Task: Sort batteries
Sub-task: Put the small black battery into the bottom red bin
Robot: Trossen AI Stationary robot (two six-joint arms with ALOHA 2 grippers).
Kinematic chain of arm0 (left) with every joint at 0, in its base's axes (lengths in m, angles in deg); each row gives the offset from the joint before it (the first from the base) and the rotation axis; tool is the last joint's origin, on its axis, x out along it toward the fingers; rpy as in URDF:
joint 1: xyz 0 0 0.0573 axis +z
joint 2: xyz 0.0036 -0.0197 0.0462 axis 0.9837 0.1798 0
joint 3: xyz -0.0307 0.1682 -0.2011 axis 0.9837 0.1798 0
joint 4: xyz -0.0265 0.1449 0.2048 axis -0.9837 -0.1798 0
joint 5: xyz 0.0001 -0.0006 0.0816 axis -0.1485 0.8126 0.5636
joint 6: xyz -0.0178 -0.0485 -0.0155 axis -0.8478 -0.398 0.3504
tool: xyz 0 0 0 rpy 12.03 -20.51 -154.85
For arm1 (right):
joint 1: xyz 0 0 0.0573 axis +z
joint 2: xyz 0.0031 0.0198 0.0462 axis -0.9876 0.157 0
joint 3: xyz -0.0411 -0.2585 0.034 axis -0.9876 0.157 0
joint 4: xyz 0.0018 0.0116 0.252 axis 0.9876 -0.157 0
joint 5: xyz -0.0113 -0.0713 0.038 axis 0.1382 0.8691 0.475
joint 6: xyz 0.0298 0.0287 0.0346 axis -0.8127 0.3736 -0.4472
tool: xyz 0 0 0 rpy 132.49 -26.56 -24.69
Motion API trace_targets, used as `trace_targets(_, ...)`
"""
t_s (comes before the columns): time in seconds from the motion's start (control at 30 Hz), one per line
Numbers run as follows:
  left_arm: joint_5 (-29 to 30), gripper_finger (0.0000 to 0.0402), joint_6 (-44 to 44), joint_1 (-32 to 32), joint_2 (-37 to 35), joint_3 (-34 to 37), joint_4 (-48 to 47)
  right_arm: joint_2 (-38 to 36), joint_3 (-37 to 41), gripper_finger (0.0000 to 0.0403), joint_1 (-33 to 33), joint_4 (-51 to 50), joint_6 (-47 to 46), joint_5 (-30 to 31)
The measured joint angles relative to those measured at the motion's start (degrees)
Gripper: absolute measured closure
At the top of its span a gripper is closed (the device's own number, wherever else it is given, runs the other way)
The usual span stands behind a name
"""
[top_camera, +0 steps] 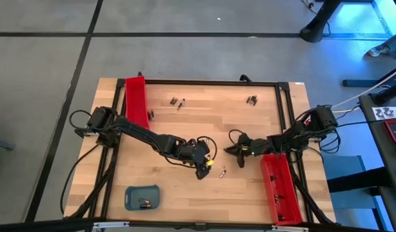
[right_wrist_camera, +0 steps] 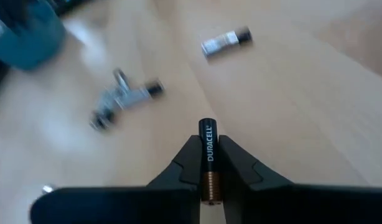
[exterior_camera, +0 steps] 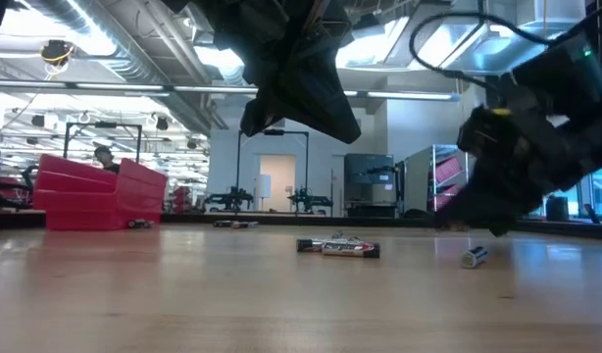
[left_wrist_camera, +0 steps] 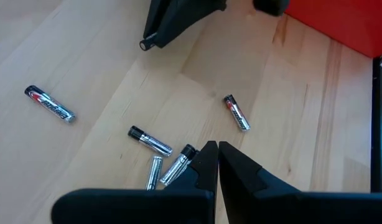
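Observation:
Several batteries lie loose on the wooden table: a cluster (left_wrist_camera: 155,155) and one single cell (left_wrist_camera: 237,112) just ahead of my left gripper (left_wrist_camera: 214,149), which hovers shut with nothing in it near the table's middle (top_camera: 202,172). My right gripper (right_wrist_camera: 206,140) is to its right (top_camera: 231,150) and is shut on a black-and-copper battery (right_wrist_camera: 206,127). More batteries lie at the far side (top_camera: 177,102) (top_camera: 252,100). Others rest in the blue tray (top_camera: 142,196). My right gripper pinches the battery's middle (right_wrist_camera: 208,155) between its two fingers, and the battery lies along them. Its black end (left_wrist_camera: 143,45) sticks out past the fingertips, and its copper end (right_wrist_camera: 209,186) lies back between them. The fingers slant down from the table's right side.
One red tray (top_camera: 137,102) stands at the far left and another (top_camera: 280,187) at the near right, beside my right arm. The blue tray sits near the front edge on the left. Bare wood lies between the far batteries and the two grippers.

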Motion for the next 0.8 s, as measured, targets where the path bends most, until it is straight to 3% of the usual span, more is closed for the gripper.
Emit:
trace_targets(0.4, 0.0, 0.0396, 1.8, 0.1, 0.0, 0.0, 0.0, -8.5, -0.7, 0.0377, 0.0, 2.7, 1.3, 3.0)
trace_targets(0.67, 0.0, 0.0396, 3.1, 0.1, 0.0, 0.0, 0.0, -21.6, -1.1, 0.0377, -0.1, -6.0, 5.6, 5.7)
trace_targets(0.8, 0.4, 0.0396, 4.3, 0.1, 0.0, 0.0, 0.0, -30.4, -3.9, 0.0377, -0.1, -17.0, 10.4, 8.1)
